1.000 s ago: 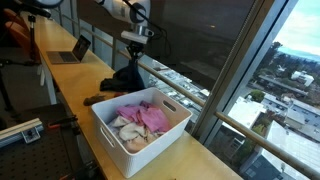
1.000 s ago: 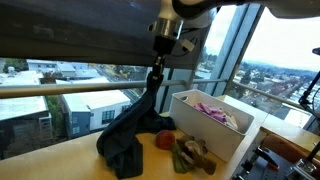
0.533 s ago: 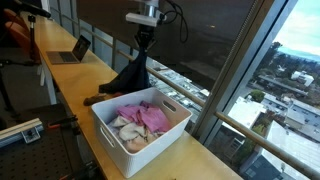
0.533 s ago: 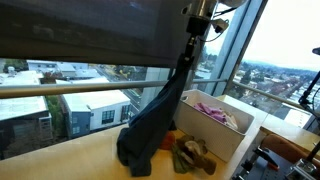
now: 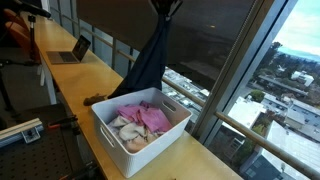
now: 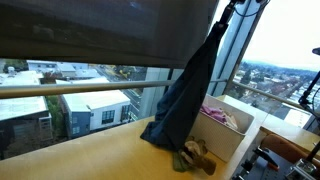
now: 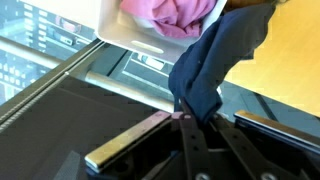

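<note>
My gripper is high at the top of both exterior views and shut on a dark navy garment. The garment hangs down long from the jaws, also seen in an exterior view, with its lower end near the table beside a white basket. In the wrist view the jaws pinch the dark cloth. The basket holds pink and pale clothes. The pink cloth also shows in the wrist view.
A long wooden table runs along large windows. A laptop sits at its far end. A brownish cloth item lies on the table next to the basket. A window railing runs behind.
The gripper has risen and moved toward the basket, lifting the dark garment from a heap on the table until it hangs nearly full length.
</note>
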